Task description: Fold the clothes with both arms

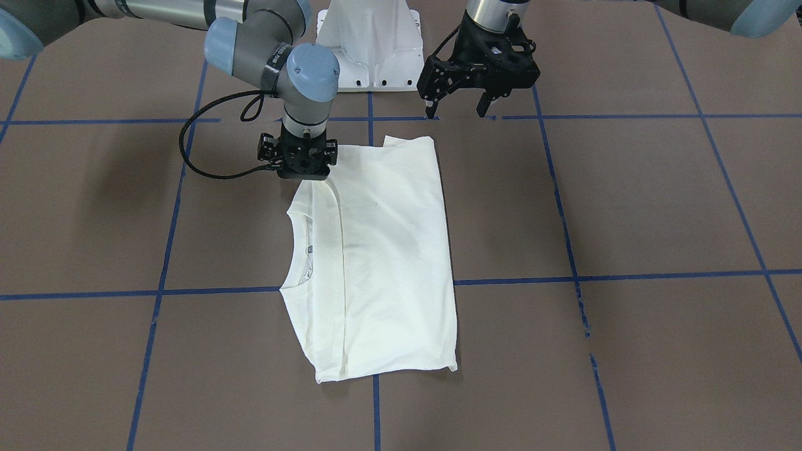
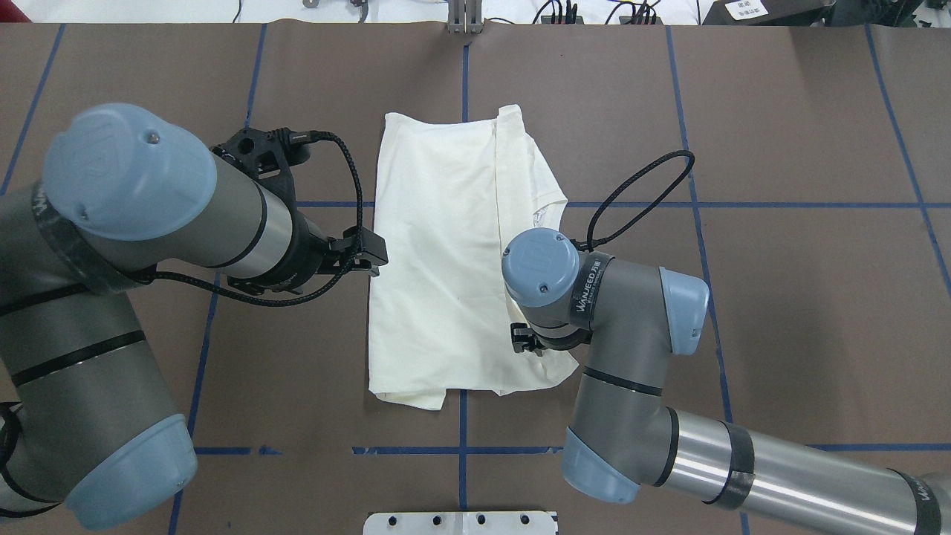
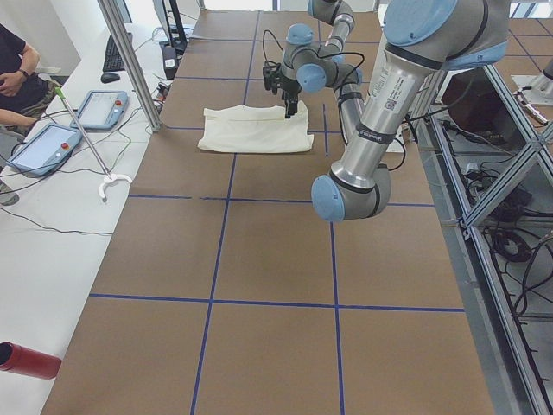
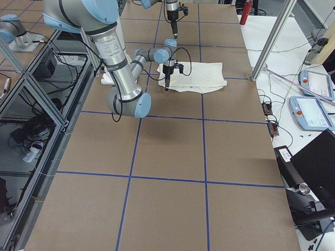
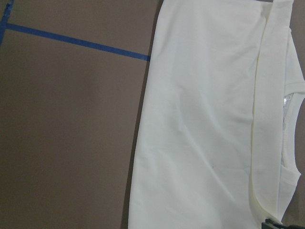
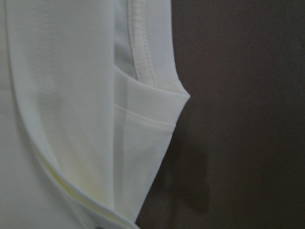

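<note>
The cream-white T-shirt (image 1: 388, 250) lies folded into a long rectangle in the middle of the table (image 1: 626, 207), plain side up, with its neckline (image 1: 294, 250) on the side of my right arm. The print is hidden. The shirt also shows in the overhead view (image 2: 438, 260). My left gripper (image 1: 457, 111) is open and empty, hovering above the table just off the shirt's edge (image 2: 364, 254). My right gripper (image 1: 305, 161) points straight down over the shirt's shoulder corner. Its fingers are hidden under its body, and in the overhead view under the wrist (image 2: 524, 340).
The white pedestal base (image 1: 369, 50) stands at the robot's edge of the table. Blue tape lines (image 1: 626, 275) grid the brown surface. A side desk with tablets (image 3: 52, 143), a metal pole (image 3: 130, 60) and an operator are beyond the far edge.
</note>
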Available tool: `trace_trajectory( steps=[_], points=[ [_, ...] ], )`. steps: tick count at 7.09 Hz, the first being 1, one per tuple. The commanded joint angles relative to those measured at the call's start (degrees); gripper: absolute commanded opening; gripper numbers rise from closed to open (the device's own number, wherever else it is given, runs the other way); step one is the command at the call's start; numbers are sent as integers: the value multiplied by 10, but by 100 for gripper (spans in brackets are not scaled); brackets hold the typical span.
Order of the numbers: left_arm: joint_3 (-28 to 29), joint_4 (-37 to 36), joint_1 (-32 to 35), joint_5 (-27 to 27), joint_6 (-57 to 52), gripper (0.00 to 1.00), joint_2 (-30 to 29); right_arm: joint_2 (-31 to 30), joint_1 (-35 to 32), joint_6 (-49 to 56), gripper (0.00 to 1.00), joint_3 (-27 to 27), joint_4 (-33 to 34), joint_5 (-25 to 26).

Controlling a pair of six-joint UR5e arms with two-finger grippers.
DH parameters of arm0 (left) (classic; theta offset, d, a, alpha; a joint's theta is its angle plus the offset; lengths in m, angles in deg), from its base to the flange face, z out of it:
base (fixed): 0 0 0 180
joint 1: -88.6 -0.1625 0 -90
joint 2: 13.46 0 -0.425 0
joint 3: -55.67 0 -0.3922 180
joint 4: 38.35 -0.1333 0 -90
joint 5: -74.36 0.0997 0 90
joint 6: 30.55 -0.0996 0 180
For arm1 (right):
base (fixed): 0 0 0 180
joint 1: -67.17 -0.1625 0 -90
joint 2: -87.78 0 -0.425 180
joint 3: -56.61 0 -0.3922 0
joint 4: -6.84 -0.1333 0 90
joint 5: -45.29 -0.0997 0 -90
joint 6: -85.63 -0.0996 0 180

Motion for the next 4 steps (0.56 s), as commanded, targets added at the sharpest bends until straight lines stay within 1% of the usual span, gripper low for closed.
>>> trace_trajectory(
  steps=[1,3,4],
  points=[
    [1,1,-8,2,3,100,4,-13,0,1,100,-12,0,0],
    [-1,1,-8,2,2,100,0,-5,-1,7,100,-23,-3,0],
    [-1,1,-8,2,1,100,0,-4,-1,13,100,-20,-34,1]
  ],
)
